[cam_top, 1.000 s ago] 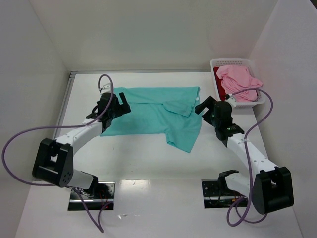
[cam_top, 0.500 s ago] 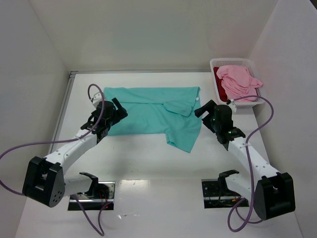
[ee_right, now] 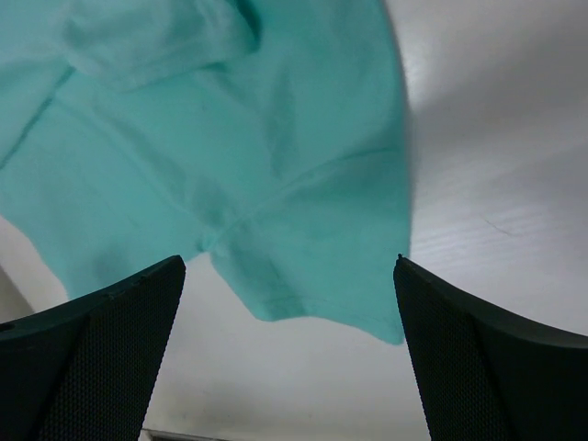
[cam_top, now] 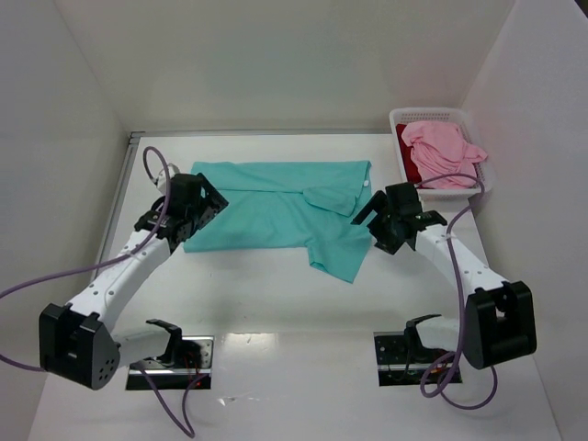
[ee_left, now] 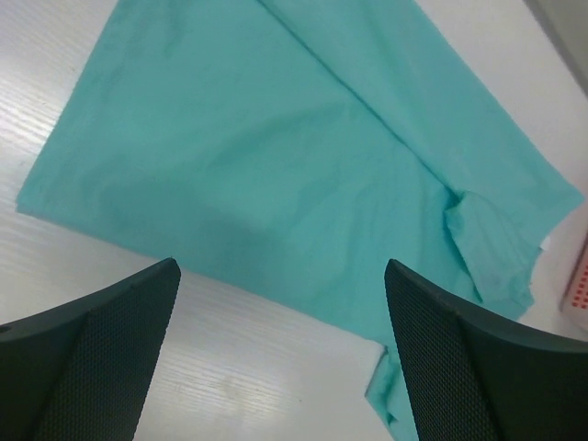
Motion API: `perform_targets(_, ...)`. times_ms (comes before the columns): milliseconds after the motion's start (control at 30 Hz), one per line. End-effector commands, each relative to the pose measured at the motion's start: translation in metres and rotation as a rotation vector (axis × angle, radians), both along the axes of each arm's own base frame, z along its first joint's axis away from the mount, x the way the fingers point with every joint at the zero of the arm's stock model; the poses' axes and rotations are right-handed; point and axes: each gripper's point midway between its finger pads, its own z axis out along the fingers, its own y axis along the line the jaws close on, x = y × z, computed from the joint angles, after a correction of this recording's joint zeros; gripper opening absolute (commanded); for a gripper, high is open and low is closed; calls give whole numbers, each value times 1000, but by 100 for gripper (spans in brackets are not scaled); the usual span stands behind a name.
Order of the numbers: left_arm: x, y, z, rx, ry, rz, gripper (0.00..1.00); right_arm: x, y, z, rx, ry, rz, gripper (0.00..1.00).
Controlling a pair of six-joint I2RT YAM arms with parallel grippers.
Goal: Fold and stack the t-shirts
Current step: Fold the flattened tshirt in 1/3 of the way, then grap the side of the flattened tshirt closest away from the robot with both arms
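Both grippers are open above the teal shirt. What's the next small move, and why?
Probably lower the right gripper and pinch the near corner of the flap of the teal shirt. That flap juts out past the shirt's near edge, not yet folded in. The open jaws hang right over it, and nothing is held.

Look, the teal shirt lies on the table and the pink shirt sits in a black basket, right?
No: the basket is white, not black, as the top external view shows. The teal shirt does lie on the table, and the pink shirt sits in it.
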Motion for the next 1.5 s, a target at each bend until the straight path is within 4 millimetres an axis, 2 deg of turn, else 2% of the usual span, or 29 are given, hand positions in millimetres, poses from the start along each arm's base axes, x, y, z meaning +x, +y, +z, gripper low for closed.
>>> perform_targets(0,-6,5,-24,-6,119,11,100,-21,-1,-8,-29,138,13,100)
perform_targets(33,-1,8,-37,14,160,13,100,-30,-6,-16,-56,187,3,100)
perform_targets(100,8,8,-36,36,178,15,100,-40,-12,-29,-75,233,-16,100)
perform_targets(133,12,10,-47,44,210,25,100,-34,-10,-26,-64,189,-16,100)
perform_targets(200,18,13,-52,43,212,35,100,-42,-6,-33,-20,187,-26,100)
perform_targets(233,12,12,-68,21,251,33,100,-45,-7,-33,-19,184,-26,100)
perform_targets(333,12,19,-79,-49,257,64,100,-43,-8,-32,-14,156,-39,96)
perform_targets(433,10,26,-84,-49,269,82,100,-51,-7,-45,-14,192,-34,92)
perform_targets(567,10,39,-87,-47,268,122,100,-47,-6,-54,-7,204,-50,89)
perform_targets(700,1,46,-99,-85,306,149,100,-41,-8,-62,-20,190,-60,87)
perform_targets(800,3,54,-107,-143,308,177,100,-34,-8,-67,-31,199,-65,86)
perform_targets(967,4,62,-113,-138,319,169,100,-30,-6,-80,-32,219,-52,76)
perform_targets(1033,6,61,-112,-145,320,163,100,-25,-5,-78,-34,206,-43,72)
perform_targets(1133,6,64,-114,-146,316,172,100,-23,-4,-84,-41,210,-34,62)
perform_targets(1233,6,67,-114,-148,316,181,100,-22,-4,-88,-45,225,-34,56)
perform_targets(1300,2,70,-118,-148,333,191,100,-22,-2,-92,-40,236,-29,47)
perform_targets(1467,-5,73,-123,-148,360,203,100,-23,-1,-94,-39,246,-16,34)
